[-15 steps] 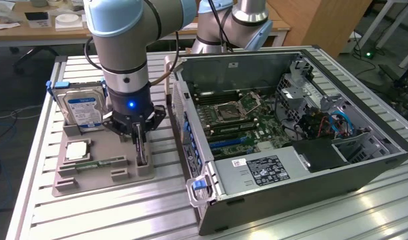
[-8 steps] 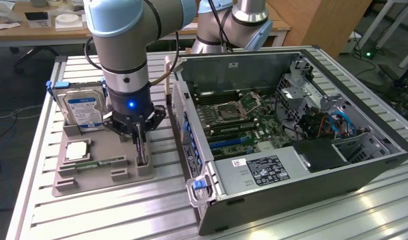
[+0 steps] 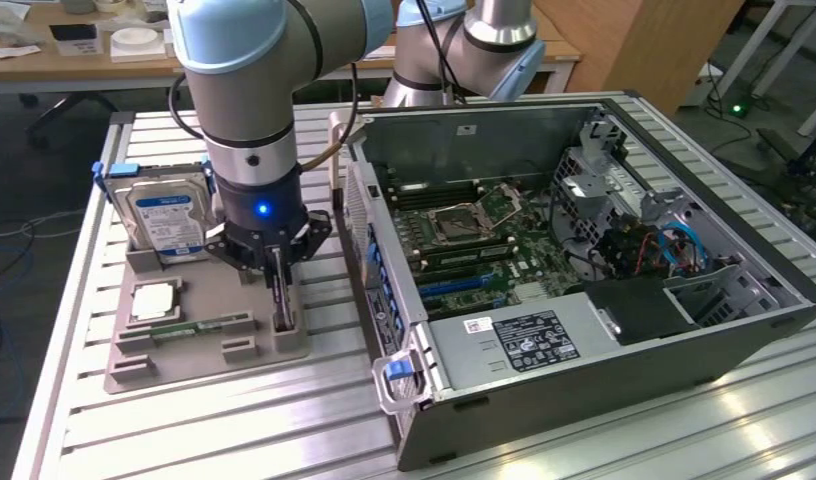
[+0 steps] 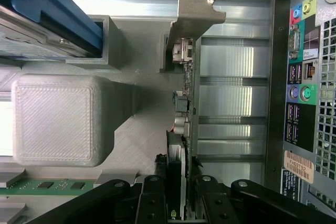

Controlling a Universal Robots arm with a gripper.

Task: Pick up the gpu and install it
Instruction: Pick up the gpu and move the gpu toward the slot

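the gripper [image 3: 279, 285] is reaching straight down over the grey tray [image 3: 181, 365] and is clamping the gpu [image 4: 186, 103] by its upper edge, with a black finger [image 4: 152, 203] pressing against each face. the gpu is standing on edge in its slot, on the side of the tray nearest the open computer case [image 3: 728, 180] (its metal bracket [image 4: 193, 9] is sitting at the end far from the fingers). a hard drive [image 3: 168, 220] and a memory stick [image 3: 201, 325] are resting in the same tray.
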